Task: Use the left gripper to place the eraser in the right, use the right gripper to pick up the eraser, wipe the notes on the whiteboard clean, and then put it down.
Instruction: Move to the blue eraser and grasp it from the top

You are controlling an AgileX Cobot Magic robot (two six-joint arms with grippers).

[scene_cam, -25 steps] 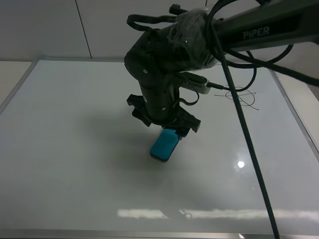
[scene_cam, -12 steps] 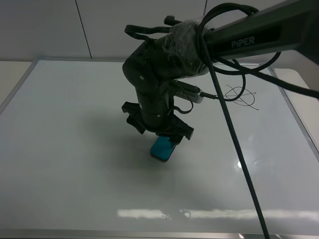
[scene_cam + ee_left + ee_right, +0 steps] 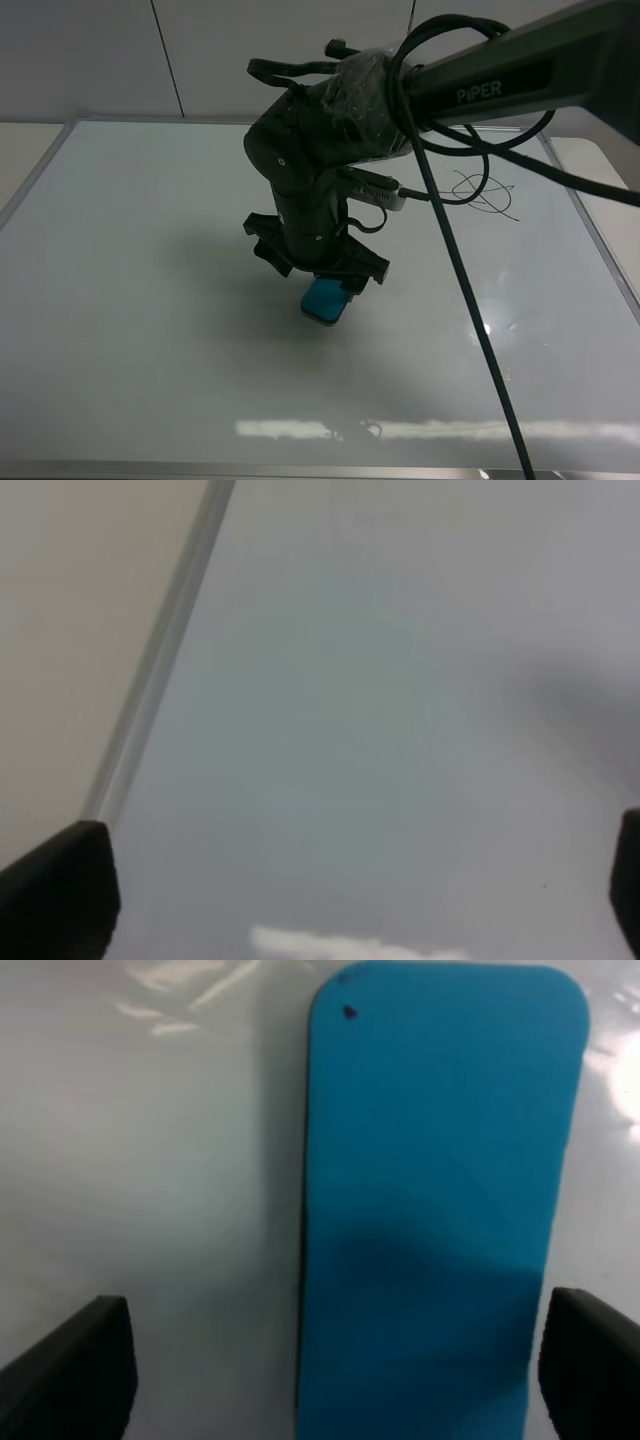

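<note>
Glossy white, the whiteboard (image 3: 130,280) lies flat and fills most of the high view. A thin silver frame (image 3: 160,119) edges it, and a pale table (image 3: 25,140) shows beyond its left side. Behind stands a plain light-grey panelled wall (image 3: 100,50). Ceiling lights glint in streaks near the board's front edge. The notes (image 3: 482,192), a thin black scribble, sit toward the far right of the board.

The black arm (image 3: 520,65), marked "PiPER" and wrapped in clear plastic at the wrist, reaches in from the upper right and bends steeply down over the middle of the board, with loose black cables (image 3: 470,300) hanging in front. The right gripper (image 3: 322,275) points down just above the teal eraser (image 3: 323,302), which lies flat on the board well apart from the notes.

In the right wrist view the eraser (image 3: 440,1190) lies between the spread fingers (image 3: 70,1370), not pinched. The left gripper (image 3: 340,900) hangs over bare board near the frame (image 3: 160,670), its fingers (image 3: 55,890) spread with nothing between them.
</note>
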